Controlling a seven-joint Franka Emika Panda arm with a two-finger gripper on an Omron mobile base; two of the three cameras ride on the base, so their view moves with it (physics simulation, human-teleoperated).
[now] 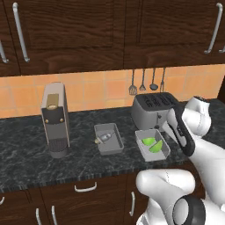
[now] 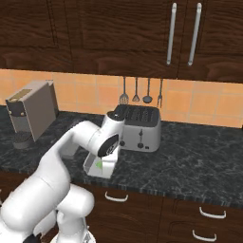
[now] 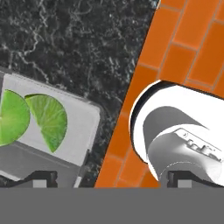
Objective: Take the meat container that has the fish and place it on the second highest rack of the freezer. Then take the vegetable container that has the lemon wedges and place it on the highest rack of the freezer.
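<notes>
The meat container (image 1: 115, 145), a shallow grey tray, lies mid-counter with the small silvery fish (image 1: 103, 139) in it. To its right sits the vegetable container (image 1: 161, 153) with bright green lemon wedges (image 1: 152, 144). My wrist (image 1: 178, 127) hangs just right of that tray. In the hand view my gripper (image 3: 113, 177) is open and holds nothing. There the vegetable container (image 3: 81, 131) and two lemon wedges (image 3: 48, 120) lie at the left, off to one side of the fingers. In the right base view my arm partly hides the vegetable container (image 2: 92, 169). The freezer is out of view.
A silver toaster (image 1: 153, 110) stands close behind the vegetable container. A coffee machine (image 1: 56, 118) is at the counter's left. Utensils (image 1: 143, 81) hang on the tiled wall. Dark cabinets run above and below. Orange floor tiles (image 3: 183, 48) show past the counter's edge.
</notes>
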